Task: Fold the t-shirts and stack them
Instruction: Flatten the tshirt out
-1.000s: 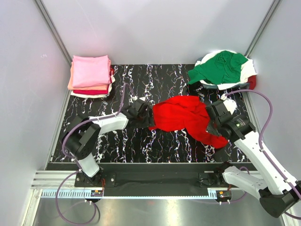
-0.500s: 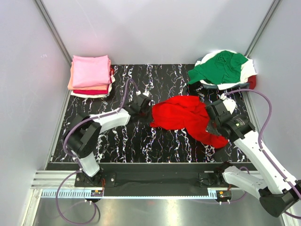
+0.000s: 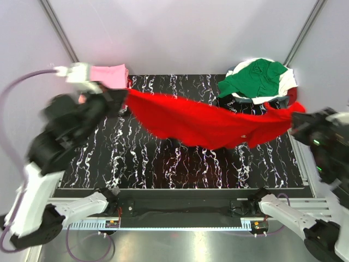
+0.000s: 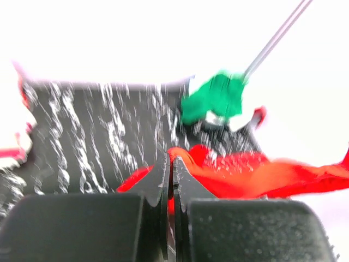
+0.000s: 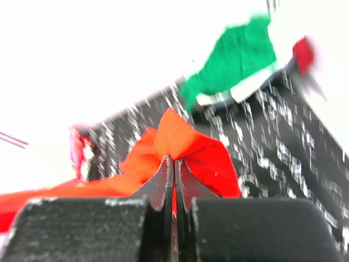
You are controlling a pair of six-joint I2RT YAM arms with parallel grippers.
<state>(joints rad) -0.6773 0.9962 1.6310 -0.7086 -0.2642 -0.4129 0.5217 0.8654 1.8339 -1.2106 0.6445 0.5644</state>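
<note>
Two arms, one bright red t-shirt [image 3: 218, 123] between them. It hangs stretched in the air across the marbled black tabletop [image 3: 163, 158], sagging in the middle. From overhead it appears clear of the surface.

At its left end, near the back-left corner, the left jaws are pressed shut on the cloth. The left wrist view shows red fabric pinched in the slit between them.

At its right end, by the right side of the tabletop, the right jaws are likewise closed tight on the shirt. A red fold stands up from the pinch.

Folded stack back left, pink t-shirt [image 3: 112, 73] on top, partly hidden by the left arm [image 3: 65, 131].

Loose heap back right: green t-shirt [image 3: 255, 76] over a white t-shirt [image 3: 288, 82].

Both arms motion-blurred.
</note>
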